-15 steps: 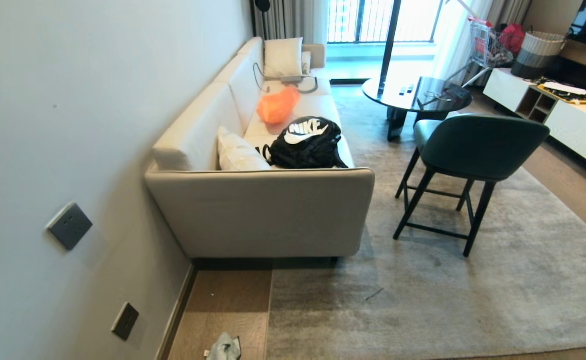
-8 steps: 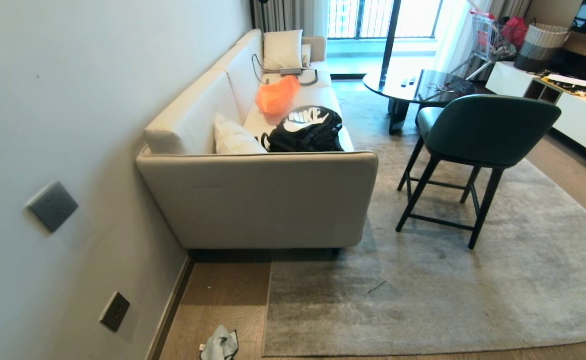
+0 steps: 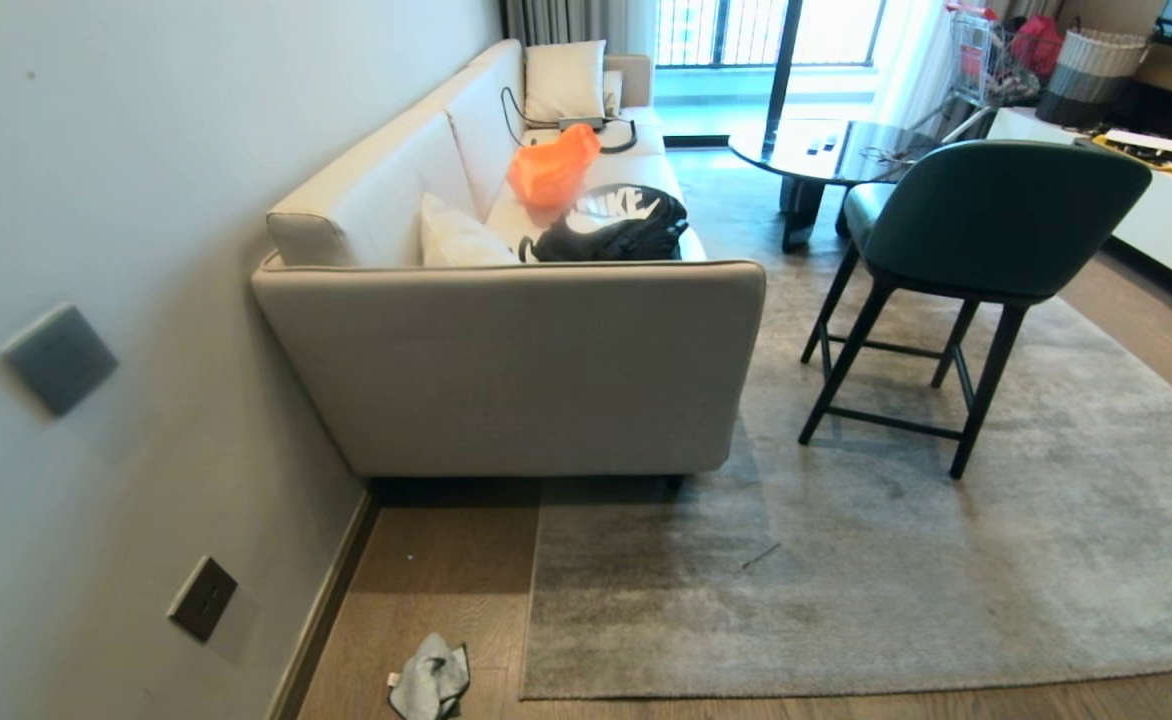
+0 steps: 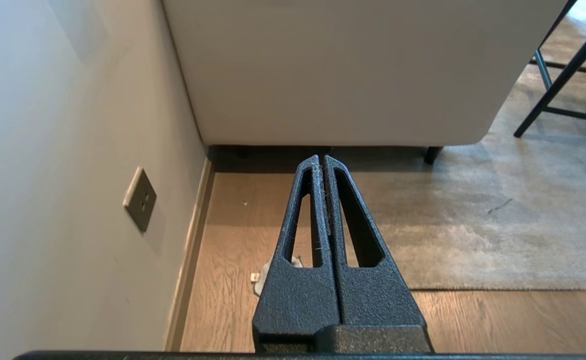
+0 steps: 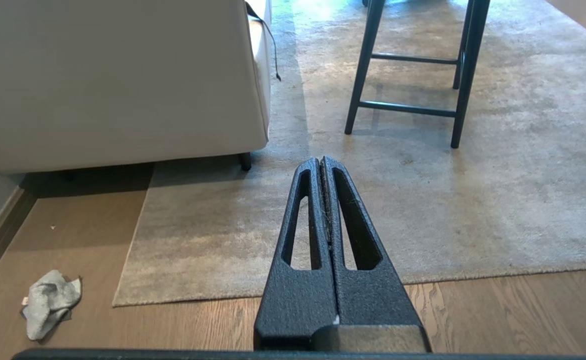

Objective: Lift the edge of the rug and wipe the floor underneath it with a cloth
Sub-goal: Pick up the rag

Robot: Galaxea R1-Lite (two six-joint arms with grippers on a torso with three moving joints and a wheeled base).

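The rug edge (image 3: 531,600) runs straight from the sofa's foot down to a square corner (image 3: 524,694) of the big pale grey rug, lying flat on the wood floor (image 3: 426,590). The crumpled pale grey-blue cloth (image 3: 430,678) lies on the floor between rug corner and baseboard, also seen as the cloth (image 5: 49,301) in the right wrist view. My left gripper (image 4: 321,159) hangs shut and empty over the floor strip, largely hiding the cloth (image 4: 262,280). My right gripper (image 5: 320,161) is shut and empty above the rug (image 5: 423,200). Neither arm shows in the head view.
A beige sofa (image 3: 516,370) stands against the left wall, its end facing me, with a black backpack (image 3: 611,225) and an orange bag (image 3: 551,165) on it. A dark green stool (image 3: 956,250) stands on the rug. Wall sockets (image 3: 203,598) and baseboard (image 3: 321,610) border the floor strip.
The whole head view has shifted: the camera has sunk and tipped, so sofa and stool look nearer and more of the floor, cloth and rug corner shows. Nothing in the room has moved.
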